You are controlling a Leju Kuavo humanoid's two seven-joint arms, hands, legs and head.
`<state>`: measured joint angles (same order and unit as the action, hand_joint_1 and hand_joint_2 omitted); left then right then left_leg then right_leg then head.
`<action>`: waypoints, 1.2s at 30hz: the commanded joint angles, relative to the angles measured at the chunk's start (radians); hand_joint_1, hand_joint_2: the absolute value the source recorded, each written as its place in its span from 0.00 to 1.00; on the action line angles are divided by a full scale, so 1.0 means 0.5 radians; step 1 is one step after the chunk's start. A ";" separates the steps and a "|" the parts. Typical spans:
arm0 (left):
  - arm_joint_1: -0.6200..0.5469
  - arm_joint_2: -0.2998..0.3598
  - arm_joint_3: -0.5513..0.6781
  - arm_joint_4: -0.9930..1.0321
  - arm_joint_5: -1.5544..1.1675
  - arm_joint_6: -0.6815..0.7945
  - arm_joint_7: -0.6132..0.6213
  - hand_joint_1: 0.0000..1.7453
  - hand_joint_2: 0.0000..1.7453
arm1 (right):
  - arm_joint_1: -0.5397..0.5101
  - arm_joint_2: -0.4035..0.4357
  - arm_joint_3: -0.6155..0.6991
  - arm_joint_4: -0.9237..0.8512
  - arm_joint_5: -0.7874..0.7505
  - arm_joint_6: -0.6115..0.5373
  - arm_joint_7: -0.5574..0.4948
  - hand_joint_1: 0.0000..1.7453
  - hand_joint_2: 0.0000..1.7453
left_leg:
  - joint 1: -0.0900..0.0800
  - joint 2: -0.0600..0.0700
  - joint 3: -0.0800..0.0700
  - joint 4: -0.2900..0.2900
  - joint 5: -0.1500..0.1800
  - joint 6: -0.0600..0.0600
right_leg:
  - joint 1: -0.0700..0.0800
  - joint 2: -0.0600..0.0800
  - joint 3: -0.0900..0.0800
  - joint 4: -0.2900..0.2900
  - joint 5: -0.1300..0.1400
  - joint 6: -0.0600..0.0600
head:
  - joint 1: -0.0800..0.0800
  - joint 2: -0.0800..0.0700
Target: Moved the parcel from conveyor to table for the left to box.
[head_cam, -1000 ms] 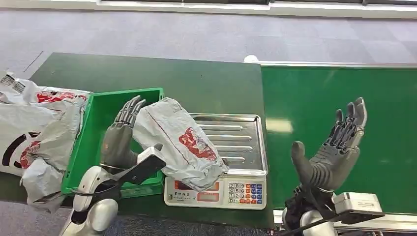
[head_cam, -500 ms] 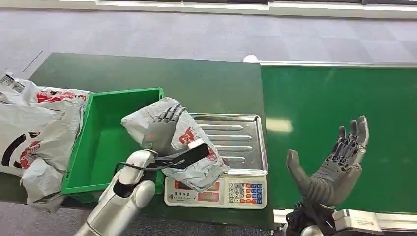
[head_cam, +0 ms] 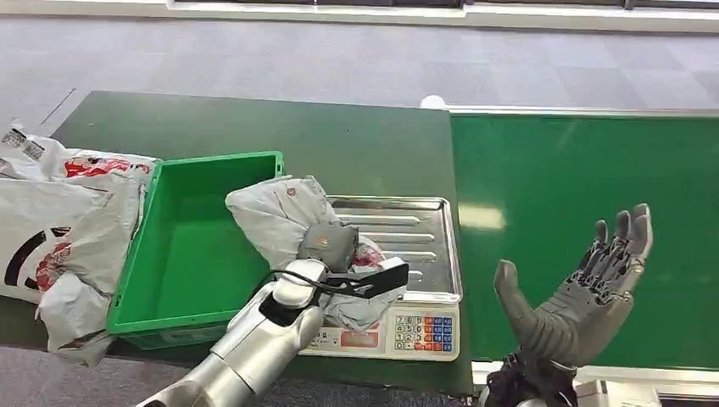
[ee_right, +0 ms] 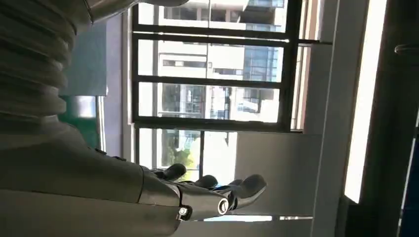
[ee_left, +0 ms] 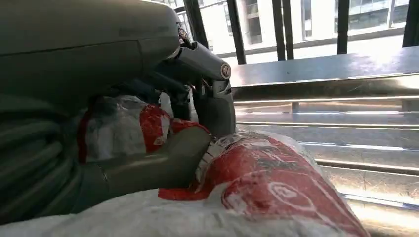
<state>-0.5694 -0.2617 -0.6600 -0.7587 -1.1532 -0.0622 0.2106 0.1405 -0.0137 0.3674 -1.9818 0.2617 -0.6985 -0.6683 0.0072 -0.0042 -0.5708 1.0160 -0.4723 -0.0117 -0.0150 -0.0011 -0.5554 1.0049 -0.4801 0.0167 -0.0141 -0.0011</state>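
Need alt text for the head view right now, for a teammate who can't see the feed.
The left hand presses on a grey-and-red parcel lying across the scale's metal tray, beside an empty green bin. The right hand hangs open over the green conveyor.

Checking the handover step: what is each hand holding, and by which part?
The left hand grips the parcel at its red-printed middle; the right hand holds nothing.
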 commanded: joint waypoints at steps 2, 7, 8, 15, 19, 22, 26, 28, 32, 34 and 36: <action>0.004 0.006 -0.031 0.234 -0.039 -0.124 -0.020 1.00 1.00 | 0.008 0.052 -0.069 -0.019 0.033 0.001 0.037 0.00 1.00 | 0.000 0.003 0.003 -0.007 0.003 0.001 | 0.000 0.002 0.002 -0.007 0.004 -0.002 | 0.000 0.000; 0.050 0.035 0.051 0.080 0.000 -0.019 -0.077 1.00 1.00 | 0.018 0.061 -0.091 -0.032 0.054 0.001 0.054 0.00 1.00 | 0.000 0.004 0.005 -0.005 0.001 0.000 | 0.000 0.003 0.003 -0.004 0.002 -0.002 | 0.000 0.000; 0.082 0.052 0.100 -0.064 0.047 0.042 -0.114 1.00 1.00 | 0.037 0.066 -0.106 -0.046 0.060 0.001 0.053 0.00 1.00 | 0.000 0.005 0.005 -0.008 0.003 0.000 | 0.000 0.005 0.003 -0.007 0.004 -0.003 | 0.000 0.000; 0.149 0.144 0.141 -0.561 0.099 -0.023 -0.099 1.00 1.00 | 0.074 0.078 -0.139 -0.077 0.076 0.001 0.052 0.00 1.00 | 0.000 0.005 -0.003 -0.003 0.002 0.000 | 0.001 0.003 -0.004 -0.002 0.003 -0.003 | 0.000 0.000; 0.158 0.145 0.141 -0.557 0.101 -0.022 -0.100 1.00 1.00 | 0.073 0.079 -0.139 -0.076 0.077 0.001 0.052 0.00 1.00 | 0.000 0.008 0.000 -0.009 0.004 0.000 | 0.001 0.006 -0.002 -0.008 0.006 -0.004 | 0.000 0.000; 0.161 0.145 0.140 -0.553 0.101 -0.022 -0.100 1.00 1.00 | 0.072 0.080 -0.139 -0.075 0.077 0.001 0.052 0.00 1.00 | 0.000 0.003 -0.003 -0.003 0.002 0.000 | 0.001 0.002 -0.004 -0.002 0.002 -0.002 | 0.000 0.000; 0.160 0.151 0.170 -0.615 0.116 0.088 -0.134 1.00 1.00 | 0.072 0.083 -0.143 -0.072 0.081 0.001 0.052 0.00 1.00 | 0.000 0.005 -0.003 -0.004 0.003 0.000 | 0.001 0.003 -0.004 -0.003 0.004 -0.003 | 0.000 0.000; 0.181 0.234 0.231 -0.987 0.146 0.192 -0.144 1.00 1.00 | 0.092 0.079 -0.160 -0.089 0.091 0.001 0.050 0.00 1.00 | 0.000 0.005 -0.002 -0.007 0.004 0.000 | 0.001 0.003 -0.003 -0.006 0.005 -0.004 | 0.000 0.000; 0.090 0.410 0.565 -1.503 0.206 0.101 -0.047 1.00 1.00 | 0.116 0.069 -0.196 -0.094 0.082 0.001 0.055 0.00 1.00 | 0.001 0.009 -0.011 0.004 0.000 -0.001 | 0.002 0.008 -0.014 0.006 0.002 -0.003 | 0.000 0.000; 0.055 0.445 0.723 -1.500 0.206 0.087 -0.059 1.00 1.00 | 0.109 0.062 -0.197 -0.081 0.075 0.001 0.061 0.00 1.00 | 0.002 0.013 -0.010 0.001 0.001 -0.002 | 0.002 0.011 -0.014 0.004 0.004 -0.005 | 0.000 0.000; 0.009 0.519 0.927 -1.394 0.197 0.196 -0.013 1.00 1.00 | 0.077 0.029 -0.171 -0.047 0.050 0.001 0.074 0.00 1.00 | 0.003 0.014 -0.006 0.000 0.001 -0.002 | 0.003 0.013 -0.012 0.004 0.003 -0.003 | 0.000 0.000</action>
<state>-0.4831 -0.1472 -0.5172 -1.3239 -1.0620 0.0164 0.1786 0.1996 0.0111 0.3101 -2.0325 0.3056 -0.6985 -0.6428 0.0084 -0.0028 -0.5730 1.0156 -0.4719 -0.0121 -0.0138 -0.0003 -0.5583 1.0057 -0.4799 0.0164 -0.0141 -0.0011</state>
